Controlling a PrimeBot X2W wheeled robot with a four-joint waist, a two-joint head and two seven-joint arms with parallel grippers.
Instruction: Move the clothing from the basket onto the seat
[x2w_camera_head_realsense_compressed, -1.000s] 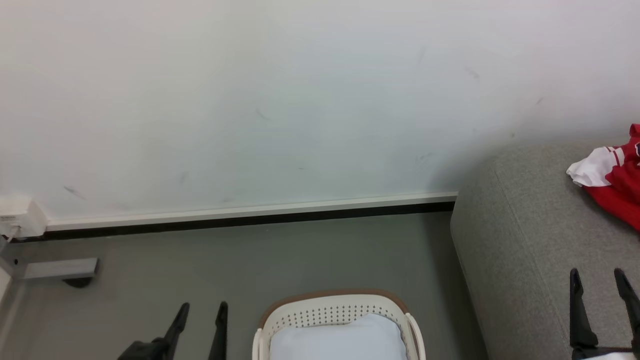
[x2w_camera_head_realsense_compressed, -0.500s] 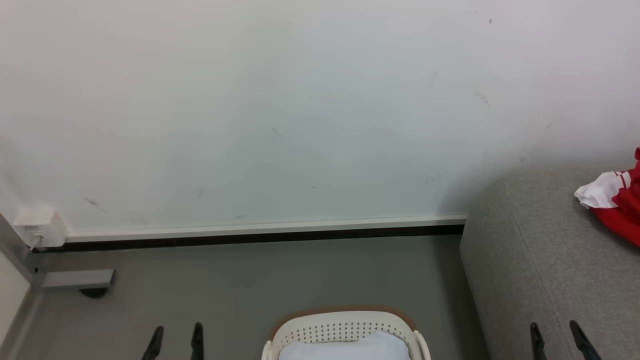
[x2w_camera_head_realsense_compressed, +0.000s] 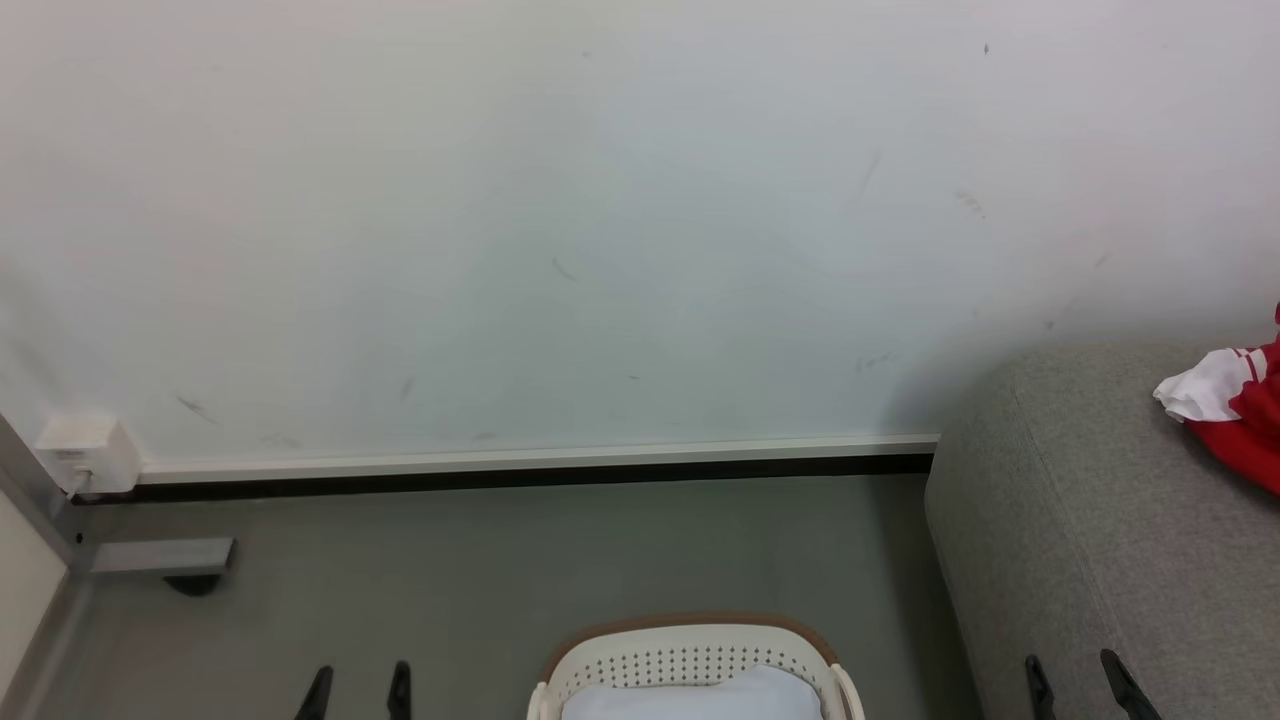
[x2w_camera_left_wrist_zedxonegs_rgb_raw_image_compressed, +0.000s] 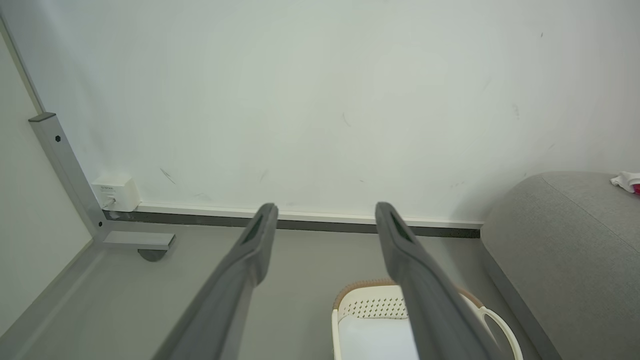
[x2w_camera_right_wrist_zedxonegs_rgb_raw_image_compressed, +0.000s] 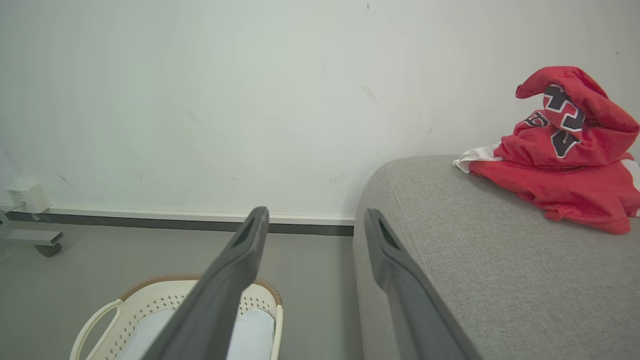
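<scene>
Red clothing (x2w_camera_right_wrist_zedxonegs_rgb_raw_image_compressed: 560, 165) lies on the seat (x2w_camera_right_wrist_zedxonegs_rgb_raw_image_compressed: 500, 280); the basket (x2w_camera_right_wrist_zedxonegs_rgb_raw_image_compressed: 150, 295) holds a pad (x2w_camera_right_wrist_zedxonegs_rgb_raw_image_compressed: 255, 327). Both released, left hand (x2w_camera_left_wrist_zedxonegs_rgb_raw_image_compressed: 326, 212) and right hand (x2w_camera_right_wrist_zedxonegs_rgb_raw_image_compressed: 315, 217) hang empty. Task seems done; next, check the basket.

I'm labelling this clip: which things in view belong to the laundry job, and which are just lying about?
Job: clothing, lying on the sofa; basket.
Lying about: pale pad in the basket; white wall box; grey metal bracket below it.
</scene>
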